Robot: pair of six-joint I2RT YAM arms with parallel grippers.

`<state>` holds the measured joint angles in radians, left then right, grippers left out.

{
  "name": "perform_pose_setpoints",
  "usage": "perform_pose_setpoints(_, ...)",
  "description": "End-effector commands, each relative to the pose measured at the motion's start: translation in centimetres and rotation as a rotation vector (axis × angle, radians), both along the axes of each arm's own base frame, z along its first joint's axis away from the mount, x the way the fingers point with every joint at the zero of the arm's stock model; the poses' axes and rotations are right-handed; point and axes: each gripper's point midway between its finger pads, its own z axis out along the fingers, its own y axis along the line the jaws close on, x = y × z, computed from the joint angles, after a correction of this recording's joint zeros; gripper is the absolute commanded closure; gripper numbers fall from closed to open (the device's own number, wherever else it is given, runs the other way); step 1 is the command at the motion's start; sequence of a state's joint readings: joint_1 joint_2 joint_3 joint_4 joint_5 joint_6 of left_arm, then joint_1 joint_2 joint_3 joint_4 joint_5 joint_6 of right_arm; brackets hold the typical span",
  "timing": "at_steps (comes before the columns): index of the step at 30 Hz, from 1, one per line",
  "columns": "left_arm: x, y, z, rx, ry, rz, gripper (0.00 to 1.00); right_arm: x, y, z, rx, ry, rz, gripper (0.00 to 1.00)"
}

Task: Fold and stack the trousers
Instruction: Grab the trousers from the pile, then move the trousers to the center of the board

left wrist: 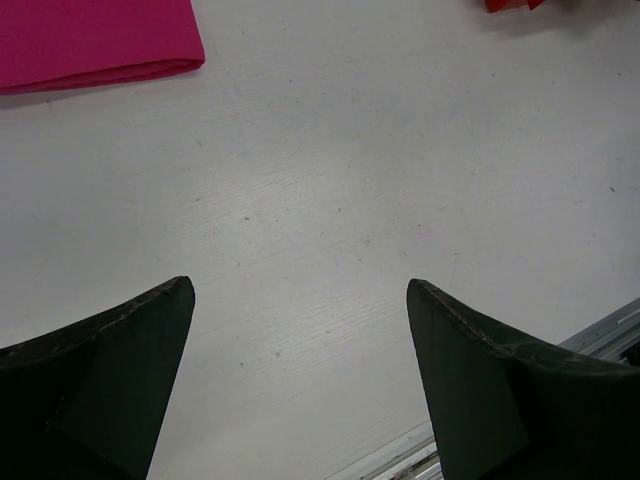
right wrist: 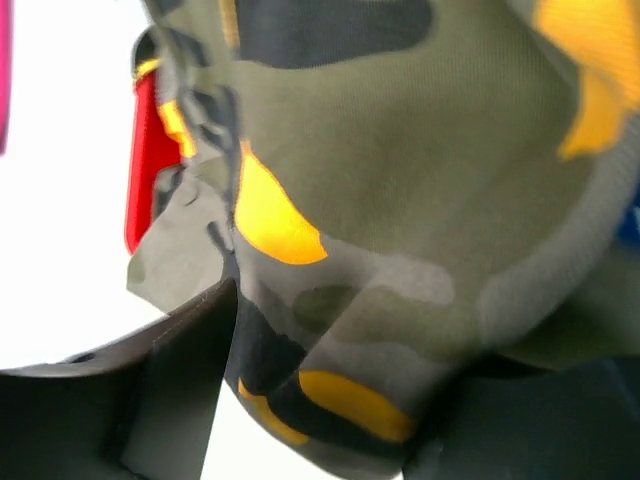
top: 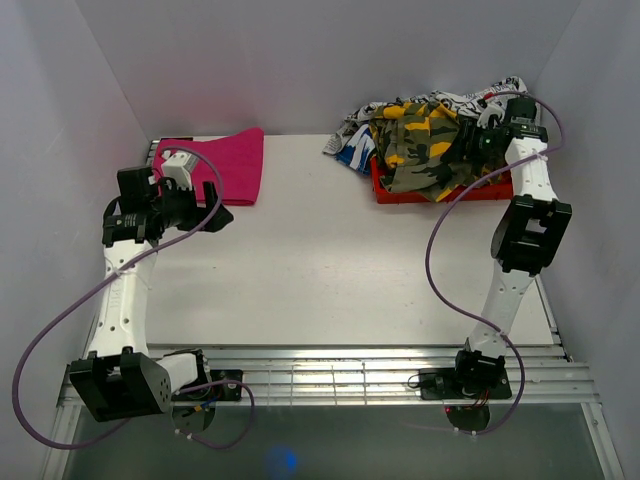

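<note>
Presently, at the far right corner of the tabletop: trousers crumpled in a heap over a red bin, camouflage of olive, dark and tan with bright yellow-orange blotches, spilling over the bin's near rim. In the same pile, a black-and-white printed garment toward the far wall and a blue-and-white patterned garment hanging off the bin's left side onto the tabletop. Right end effector pushed into the heap from the right, fingers sunk in camouflage cloth. From the right wrist, trousers filling nearly the whole view, a bunched fold lying between the two dark fingers of the right end effector, a strip of the red bin showing at the left. Fingers set some way apart with cloth between them, but cannot tell whether clamped on the fold or merely standing around it. Toward the left edge, left end effector released, fingers spread wide over bare tabletop, gripping nothing — same left end effector seen from its own wrist with only white surface between the fingertips. Folded pink cloth lying flat at the far left corner, just beyond the left end effector and well apart from the bin — pink cloth cut off at the top left of the left wrist view.
</note>
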<state>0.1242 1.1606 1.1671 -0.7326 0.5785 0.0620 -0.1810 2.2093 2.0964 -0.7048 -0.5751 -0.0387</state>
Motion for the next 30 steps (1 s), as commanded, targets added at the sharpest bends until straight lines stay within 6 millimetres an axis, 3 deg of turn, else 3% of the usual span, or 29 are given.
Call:
perform_pose_setpoints(1,0.5,0.1,2.3,0.008,-0.05,0.004,0.02,-0.3,3.4,5.2,0.145,-0.116,0.132,0.49)
perform_pose_setpoints(2,0.5,0.0,2.4,0.004,-0.049,0.004,0.02,-0.4,3.7,6.4,0.161,-0.142,0.147,0.67)
perform_pose_setpoints(3,0.5,0.0,2.8,0.007,-0.057,0.005,0.02,-0.6,4.3,7.9,0.196,-0.162,0.162,0.78)
perform_pose_setpoints(4,0.5,0.0,2.9,0.006,-0.059,0.004,0.02,-0.5,4.4,11.0,0.213,-0.222,0.16,0.92)
perform_pose_setpoints(6,0.4,0.0,3.3,0.005,-0.068,0.009,0.02,-0.9,4.6,14.7,0.262,-0.292,0.169,0.92)
perform_pose_setpoints(7,0.4,0.0,3.5,0.005,-0.071,0.008,0.02,-0.9,4.5,18.1,0.262,-0.397,0.176,0.92)
perform_pose_setpoints(11,0.2,0.0,4.0,0.003,-0.079,0.013,0.02,-2.7,3.5,27.0,0.379,-0.56,0.155,0.92)
perform_pose_setpoints(14,0.0,0.0,4.3,0.003,-0.08,0.014,0.02,-4.5,3.4,32.0,0.389,-0.703,0.196,0.92)
perform_pose_setpoints(16,-0.1,-0.1,4.6,-0.001,-0.085,0.007,0.02,-6.3,3.9,34.9,0.449,-0.735,0.222,0.92)
perform_pose_setpoints(21,-0.1,-0.1,5.2,-0.012,-0.089,0.021,0.02,-9.5,4.9,39.7,0.45,-0.868,0.269,0.92)
perform_pose_setpoints(25,0.3,0.3,5.7,-0.004,-0.089,0.051,0.02,-14.0,5.9,44.5,0.442,-0.991,0.301,0.92)
perform_pose_setpoints(30,0.4,0.6,6.0,-0.014,-0.073,0.087,0.02,-18.9,7.2,48.5,0.426,-1.119,0.334,0.92)
